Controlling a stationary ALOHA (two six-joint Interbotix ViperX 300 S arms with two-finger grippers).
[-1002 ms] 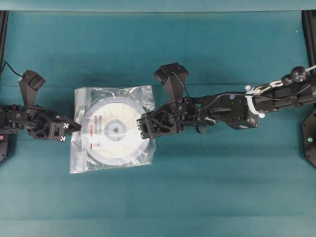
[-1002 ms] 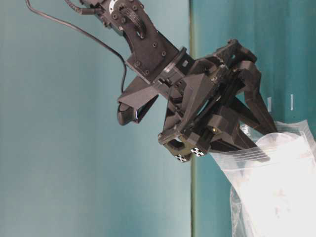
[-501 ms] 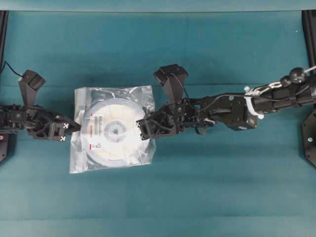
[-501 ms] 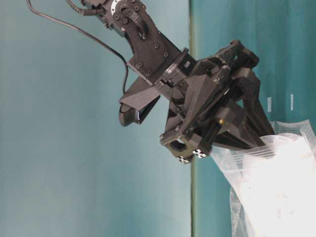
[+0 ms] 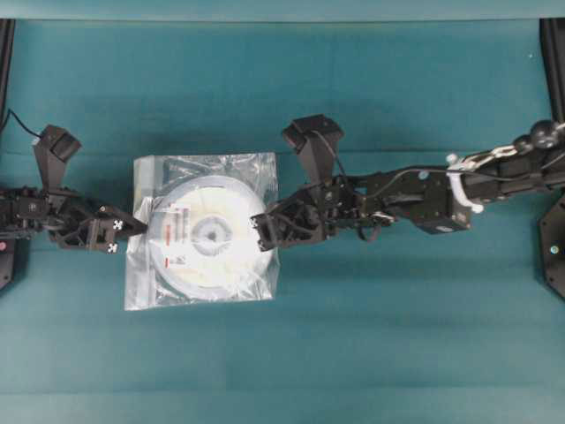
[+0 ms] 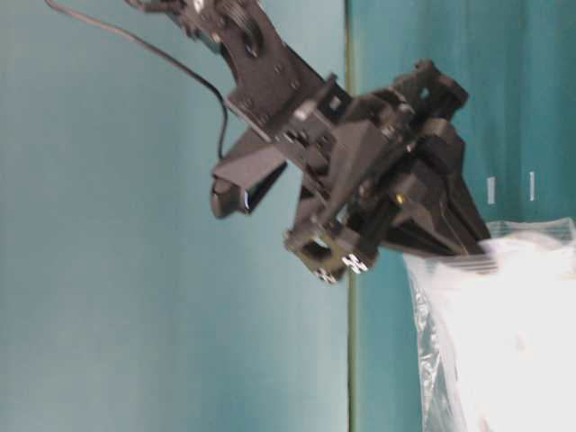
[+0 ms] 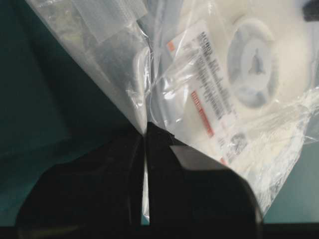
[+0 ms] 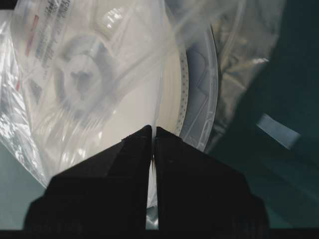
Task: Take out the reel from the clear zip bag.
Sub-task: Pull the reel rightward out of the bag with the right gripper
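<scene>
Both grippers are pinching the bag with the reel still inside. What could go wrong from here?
The right gripper seems shut on a thin fold of the clear zip bag, so the film could slip free or tear. The left gripper pinches the opposite edge; pulling apart might drag the reel along rather than free it.

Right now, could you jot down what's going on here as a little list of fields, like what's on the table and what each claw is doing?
Surface: teal table
Main item: clear zip bag, lying flat
Inside the bag: reel, cream disc with grey hub and a white label with red marks
Left gripper: shut, pinching the bag's plastic at its left edge
Right gripper: shut, pinching bag plastic at the right edge, over the reel's rim
Reel status: not yet taken out
</scene>
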